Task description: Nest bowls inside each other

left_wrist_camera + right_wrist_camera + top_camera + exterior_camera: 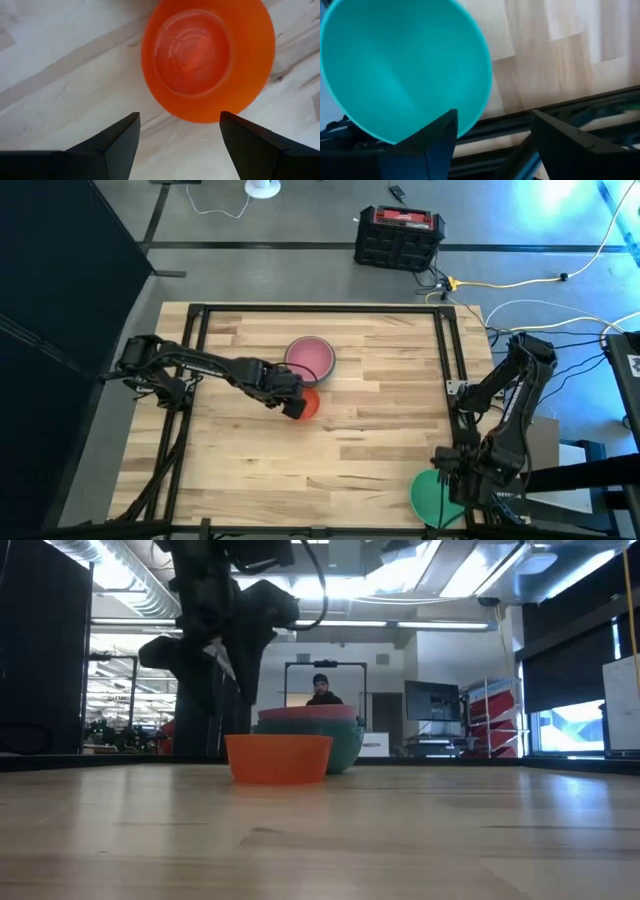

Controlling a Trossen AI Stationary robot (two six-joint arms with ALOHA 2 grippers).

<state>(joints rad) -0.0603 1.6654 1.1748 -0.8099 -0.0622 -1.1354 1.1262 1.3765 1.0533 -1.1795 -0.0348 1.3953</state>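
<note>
Left gripper (297, 408) hung over the middle of the tabletop (380, 430), its fingers spread wide and holding nothing. In its wrist view the two fingertips (117, 145) stood apart with the orange bowl (207, 60) just beyond them, upright on the wood and touched by neither. From above, that bowl (308, 404) sat just beside the pink bowl (309, 357). The low view showed the pink bowl nested in a green bowl (345, 750), the orange one (278, 758) standing in front of them on its own. Whether a further bowl lay under the stack could not be told. The gripper was probably poised there either to take the orange bowl by its rim or just after setting it down; the wide spread would suit either.

Right gripper (452, 480) was moving at the near right corner, also wide and empty. Another green bowl (435, 498) hung partly off the tabletop's edge there, and the wrist view showed it (405, 70) tilted up beside one finger, seemingly propped on the frame rather than gripped. That spot looked awkward: the bowl could slip off if nudged.

As a judgement, the nesting was partly done. The orange bowl, being smallest, would belong last on top, so the corner bowl likely needed placing first.
</note>
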